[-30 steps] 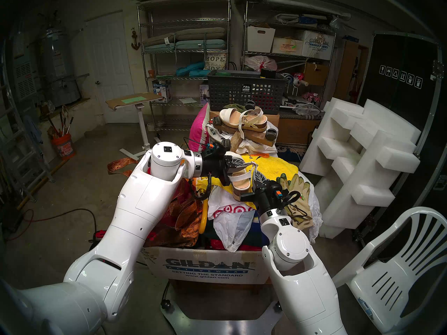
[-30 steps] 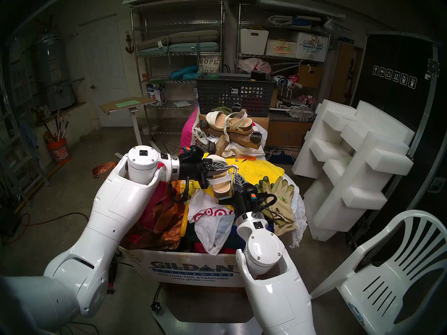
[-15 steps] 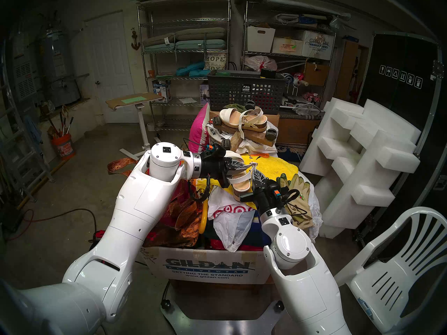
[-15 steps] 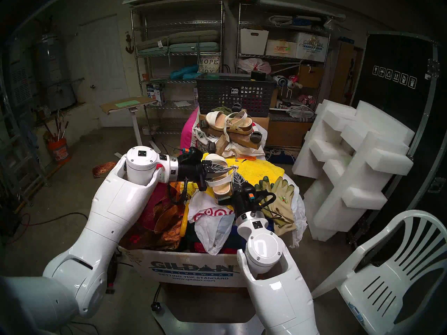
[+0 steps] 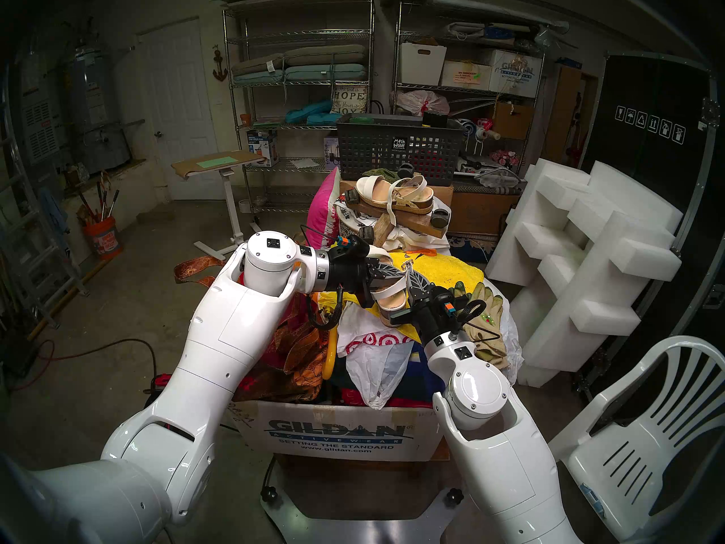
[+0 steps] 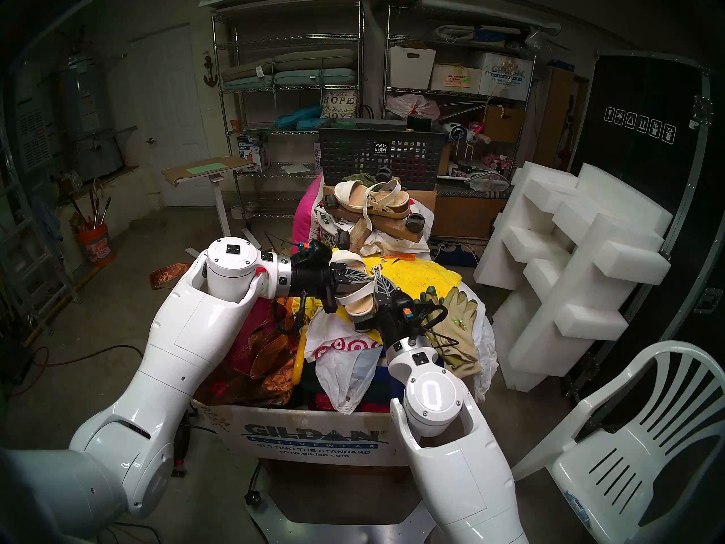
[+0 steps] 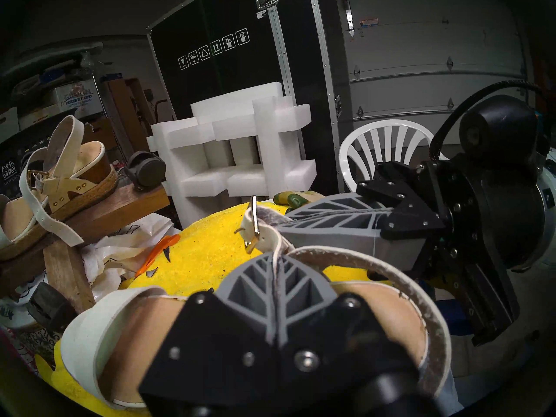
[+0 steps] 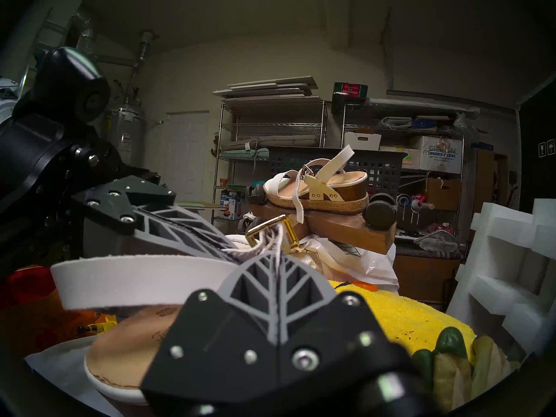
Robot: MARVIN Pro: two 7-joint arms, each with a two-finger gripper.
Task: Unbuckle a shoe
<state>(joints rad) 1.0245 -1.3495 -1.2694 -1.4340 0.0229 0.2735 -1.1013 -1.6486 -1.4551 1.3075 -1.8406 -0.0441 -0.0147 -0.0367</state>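
Note:
The shoe, a white-strapped wedge sandal with a tan insole, lies heel toward me on the pile in the box, also seen as the shoe. My left gripper reaches in from the left and is shut on the thin ankle strap just behind the gold buckle. My right gripper comes up from the right and is shut on the strap end beside the buckle. The two grippers' tips nearly meet: left gripper, right gripper. The heel is in view on the side nearest me.
The pile fills a Gildan cardboard box, with a yellow towel, green-tan gloves and a white plastic bag. A flatter platform sandal sits on a wooden dolly behind. White foam blocks and a plastic chair stand at the right.
My right gripper has closed on the strap end and barely moved, still near the left gripper's tips. The buckle has shifted a little left. The left gripper stays shut.

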